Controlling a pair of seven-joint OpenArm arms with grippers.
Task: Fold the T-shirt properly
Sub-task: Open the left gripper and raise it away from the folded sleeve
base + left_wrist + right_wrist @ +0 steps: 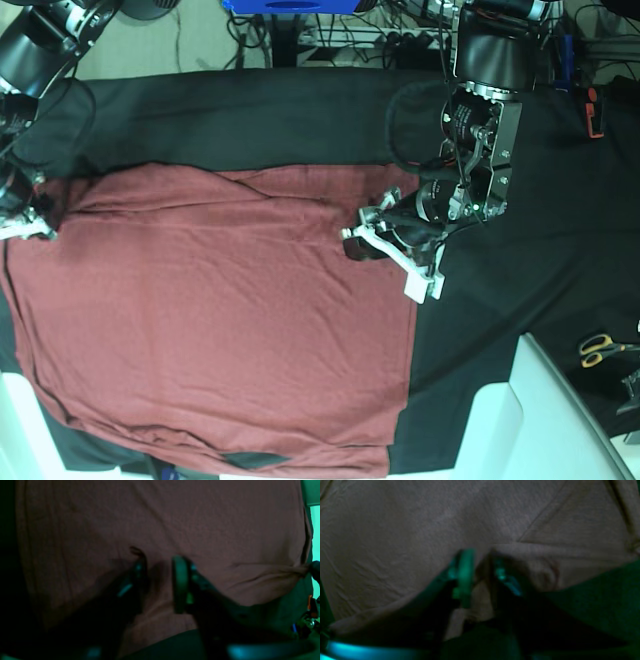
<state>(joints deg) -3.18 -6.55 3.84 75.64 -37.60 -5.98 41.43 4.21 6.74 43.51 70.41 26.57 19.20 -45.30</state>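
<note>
The large brick-red knit T-shirt [210,330] is lying spread flat on the black cloth sheet [250,120]. The left gripper [160,580] is hovering over the shirt's edge, jaws parted, grasping nothing. The right gripper [481,576] is standing with jaws apart astride a cloth fold.

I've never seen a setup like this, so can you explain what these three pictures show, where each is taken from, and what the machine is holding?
This is a robot with two arms. The base view looks down on a large plain brick-red knit T-shirt spread over a black cloth sheet. The other two pictures come from cameras on the wrists, looking past each arm's fingers at the fabric. The left gripper sits at one shirt edge, fingers parted, with nothing between them. The right gripper has fabric between slightly parted fingers. Yellow-handled scissors lie aside.
</note>
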